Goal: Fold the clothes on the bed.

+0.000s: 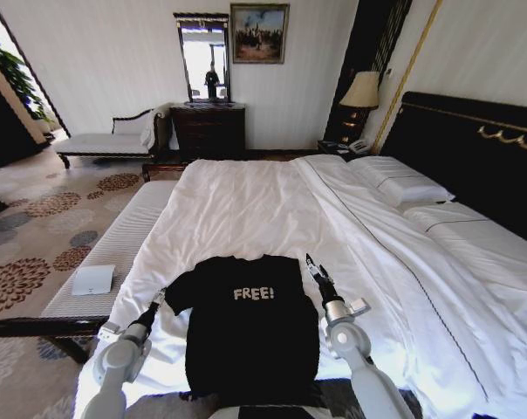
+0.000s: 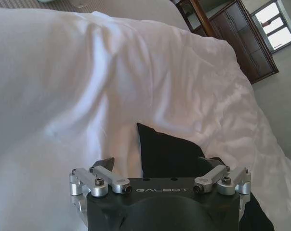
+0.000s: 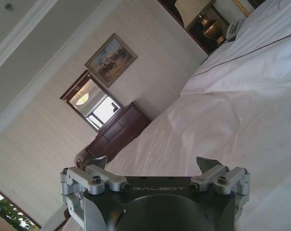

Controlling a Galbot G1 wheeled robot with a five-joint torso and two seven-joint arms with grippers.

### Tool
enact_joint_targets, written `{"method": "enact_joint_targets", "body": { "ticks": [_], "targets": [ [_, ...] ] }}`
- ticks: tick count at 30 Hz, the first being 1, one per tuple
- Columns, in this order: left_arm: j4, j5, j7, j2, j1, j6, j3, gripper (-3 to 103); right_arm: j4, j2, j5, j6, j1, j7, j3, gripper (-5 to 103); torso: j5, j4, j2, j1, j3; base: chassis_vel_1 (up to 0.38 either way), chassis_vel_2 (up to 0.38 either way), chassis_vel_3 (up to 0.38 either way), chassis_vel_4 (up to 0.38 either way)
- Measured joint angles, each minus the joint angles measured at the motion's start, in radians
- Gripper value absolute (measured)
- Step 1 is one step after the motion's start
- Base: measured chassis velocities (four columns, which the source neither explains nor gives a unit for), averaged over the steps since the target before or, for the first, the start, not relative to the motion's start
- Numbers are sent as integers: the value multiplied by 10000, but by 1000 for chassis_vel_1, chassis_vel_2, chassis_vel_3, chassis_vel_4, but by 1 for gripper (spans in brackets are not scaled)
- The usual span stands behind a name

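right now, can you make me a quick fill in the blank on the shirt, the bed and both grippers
1. The T-shirt lying flat on the bed is ____ in colour.
2. Its white chest lettering reads ____.
3. The left gripper sits at the shirt's left ____.
4. Both it and the right gripper have their fingers ____.

Missing words: black; FREE!; sleeve; open

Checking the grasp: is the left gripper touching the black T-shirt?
Cannot tell. In the head view the left gripper meets the T-shirt sleeve edge; no view shows contact plainly.
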Motion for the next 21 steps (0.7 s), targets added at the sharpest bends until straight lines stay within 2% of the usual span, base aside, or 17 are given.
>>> {"method": "enact_joint_targets", "body": {
  "ticks": [1,2,5,7,8,10,11,15,17,20,21],
  "targets": [
    [38,3,50,-32,-24,-40,41,94,8,16,1,-1,14,18,45,100,-1,1,0,0,0,0,0,0,0],
    [117,69,166,-188,-100,-183,194,80,75,31,8,-3,3,79,140,100,0,0,0,0,0,0,0,0,0],
    [176,77,173,-255,-157,-225,235,74,113,35,8,-4,-27,92,157,100,0,0,0,0,0,0,0,0,0],
    [262,91,173,-336,-220,-249,281,63,155,48,2,-4,-80,104,184,100,0,0,0,0,0,0,0,0,0],
    [275,102,173,-349,-226,-252,292,63,161,51,0,-4,-87,107,188,100,0,0,0,0,0,0,0,0,0],
    [317,146,173,-391,-232,-257,313,52,174,63,-17,-4,-106,116,200,100,0,0,0,0,0,0,0,0,0],
    [317,146,173,-391,-232,-257,313,52,174,63,-17,-4,-106,116,200,100,0,0,0,0,0,0,0,0,0],
    [330,151,174,-402,-211,-282,270,30,203,112,-49,-8,-113,151,200,100,-1,0,0,0,0,0,0,0,0],
    [315,149,173,-399,-200,-294,249,30,207,124,-57,-10,-116,156,200,100,-1,0,0,0,0,0,0,0,0],
    [228,170,172,-349,-172,-347,179,15,216,156,-97,-14,-143,176,196,100,0,-1,0,0,0,0,0,0,0],
    [228,170,172,-349,-172,-347,179,15,216,156,-97,-14,-143,176,196,100,0,-1,0,0,0,0,0,0,0]
  ]
}}
